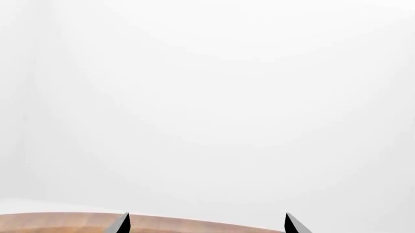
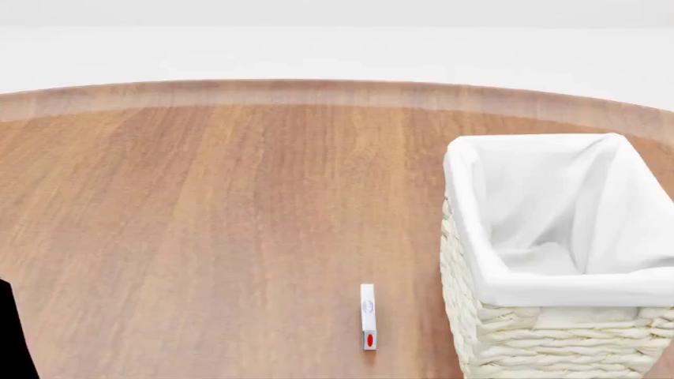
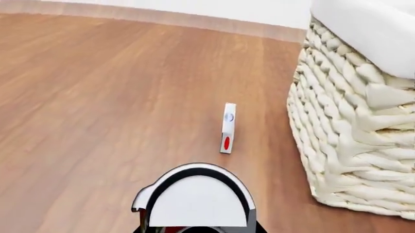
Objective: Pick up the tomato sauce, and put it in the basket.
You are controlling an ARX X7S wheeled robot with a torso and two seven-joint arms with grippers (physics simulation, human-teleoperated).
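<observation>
Basket [image 2: 506, 332] (cloth-lined), small white box [image 2: 368, 316] beside

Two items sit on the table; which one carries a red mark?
The small white strip, red oval at one end; the woven basket beside it is all cream and white.

left end effector [image 1: 207, 224]: two black pointed tips | right end effector: not discernible

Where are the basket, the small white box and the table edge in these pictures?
basket [image 2: 506, 335]: head view, on its woven front wall.
small white box [image 2: 368, 316]: head view, on its top face.
table [image 2: 316, 93]: head view, on its far rim.
</observation>
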